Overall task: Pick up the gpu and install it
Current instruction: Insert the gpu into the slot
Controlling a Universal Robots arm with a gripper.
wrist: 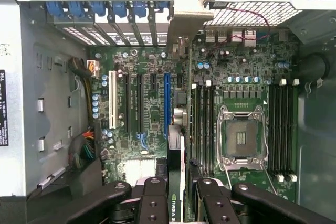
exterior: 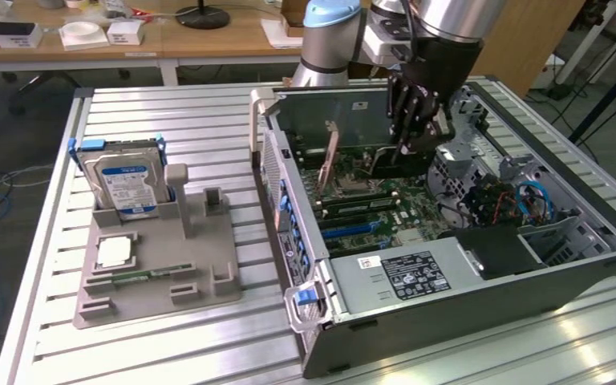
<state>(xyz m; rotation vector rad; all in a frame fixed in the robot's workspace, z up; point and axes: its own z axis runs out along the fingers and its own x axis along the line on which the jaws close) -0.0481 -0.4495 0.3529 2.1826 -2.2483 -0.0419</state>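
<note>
Inside the case (exterior: 480,309), the claw (wrist: 181,198) is clamped on the gpu (wrist: 176,156), above the slots (wrist: 166,103); pick-up is done, seating seems unfinished.

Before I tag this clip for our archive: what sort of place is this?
Probably a robotics lab or workshop: the gripper holds the gpu inside an open computer case on a slatted metal table, with cluttered wooden desks behind.
</note>
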